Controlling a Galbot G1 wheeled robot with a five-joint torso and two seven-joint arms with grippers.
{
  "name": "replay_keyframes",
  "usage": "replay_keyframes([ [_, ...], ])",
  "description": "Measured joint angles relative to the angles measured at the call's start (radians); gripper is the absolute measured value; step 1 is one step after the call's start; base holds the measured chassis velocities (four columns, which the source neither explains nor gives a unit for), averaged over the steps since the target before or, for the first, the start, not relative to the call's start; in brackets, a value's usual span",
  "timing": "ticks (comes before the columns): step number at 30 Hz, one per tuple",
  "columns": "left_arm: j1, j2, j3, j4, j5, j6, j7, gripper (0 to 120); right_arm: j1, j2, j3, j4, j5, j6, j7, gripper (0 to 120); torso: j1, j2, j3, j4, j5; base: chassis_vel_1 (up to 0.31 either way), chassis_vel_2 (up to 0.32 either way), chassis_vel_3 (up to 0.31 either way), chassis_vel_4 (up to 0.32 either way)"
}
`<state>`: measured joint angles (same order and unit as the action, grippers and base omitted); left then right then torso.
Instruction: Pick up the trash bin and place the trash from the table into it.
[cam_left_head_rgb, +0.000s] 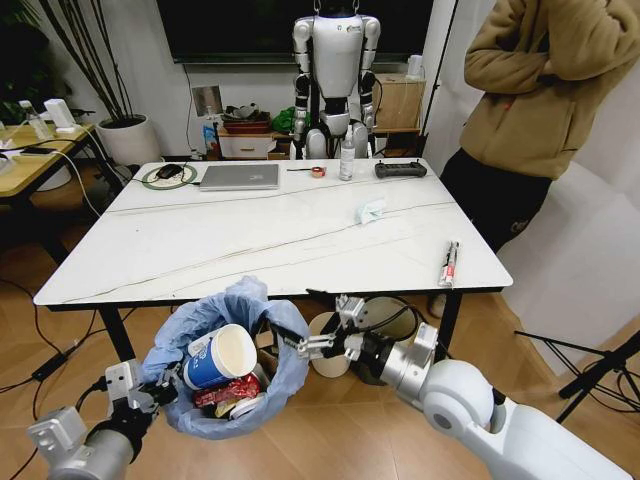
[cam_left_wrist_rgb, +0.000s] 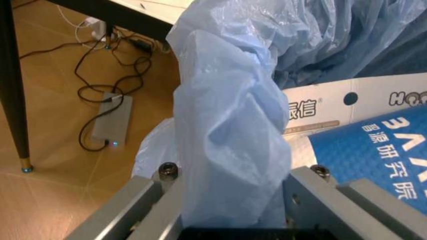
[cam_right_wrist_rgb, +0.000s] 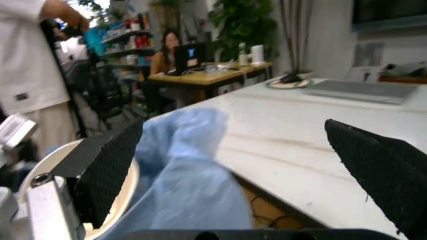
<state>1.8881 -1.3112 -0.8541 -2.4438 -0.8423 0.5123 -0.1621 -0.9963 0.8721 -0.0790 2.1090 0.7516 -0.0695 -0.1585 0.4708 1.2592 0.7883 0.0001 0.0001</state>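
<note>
Trash bin (cam_left_head_rgb: 235, 365) hangs below the desk's (cam_left_head_rgb: 250, 250) near edge — the left gripper (cam_left_head_rgb: 150, 395) has its fingers pinched on the blue bag at the rim. Inside lie a blue-and-white cup (cam_left_head_rgb: 215, 357) and red wrapper (cam_left_head_rgb: 228, 390). The right gripper (cam_left_head_rgb: 290, 338) sits just beside the bin, fingers spread — crumpled paper (cam_left_head_rgb: 371, 211) rests on the desk.

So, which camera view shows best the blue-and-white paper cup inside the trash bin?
The head view: the blue-and-white paper cup lies whole in the trash bin, its open mouth visible. The left wrist view shows a blue printed patch of it behind the bag. The right wrist view shows a cream curved rim, probably the cup's.
</note>
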Motion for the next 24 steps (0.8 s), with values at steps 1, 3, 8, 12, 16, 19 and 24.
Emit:
replay_keyframes([
  [1, 0.000, -0.003, 0.002, 0.001, 0.000, 0.000, 0.000, 0, -0.001, 0.003, 0.013, 0.000, 0.000, -0.001, 0.009, 100, 0.000, 0.000, 0.000, -0.0001, 0.0000, 0.000, 0.000, 0.000, 0.000],
  [3, -0.001, -0.006, 0.004, 0.002, 0.000, 0.000, 0.000, 0, -0.002, 0.007, 0.037, 0.000, 0.002, -0.003, 0.024, 100, 0.000, 0.000, 0.000, 0.0001, 0.0000, 0.000, 0.000, 0.000, 0.000],
  [8, -0.005, -0.005, 0.013, 0.008, 0.000, 0.000, 0.000, 0, -0.016, 0.010, 0.163, -0.002, 0.044, -0.005, 0.094, 100, 0.000, 0.000, 0.000, 0.0000, 0.0001, 0.000, 0.000, 0.000, 0.000],
  [12, -0.004, -0.008, 0.020, 0.008, 0.004, 0.000, 0.002, 0, -0.028, 0.020, 0.214, -0.008, 0.060, -0.011, 0.152, 100, 0.000, 0.000, 0.000, 0.0000, 0.0000, 0.000, 0.000, 0.000, 0.000],
  [16, -0.004, -0.008, 0.023, 0.008, 0.008, 0.000, 0.003, 0, -0.032, 0.036, 0.262, -0.024, 0.057, -0.040, 0.186, 100, 0.000, 0.000, 0.000, 0.0000, 0.0000, 0.000, 0.000, 0.000, 0.000],
  [19, -0.004, -0.006, 0.023, 0.008, 0.007, 0.000, 0.004, 0, -0.027, 0.053, 0.299, -0.059, 0.049, -0.065, 0.209, 100, 0.000, 0.000, 0.000, -0.0001, 0.0001, 0.000, 0.000, 0.000, 0.000],
  [24, 0.004, -0.012, 0.023, 0.002, 0.008, -0.001, 0.005, 0, -0.014, 0.075, 0.320, -0.124, 0.037, -0.069, 0.245, 100, 0.000, 0.000, 0.000, 0.0000, 0.0000, 0.000, 0.000, 0.000, 0.000],
])
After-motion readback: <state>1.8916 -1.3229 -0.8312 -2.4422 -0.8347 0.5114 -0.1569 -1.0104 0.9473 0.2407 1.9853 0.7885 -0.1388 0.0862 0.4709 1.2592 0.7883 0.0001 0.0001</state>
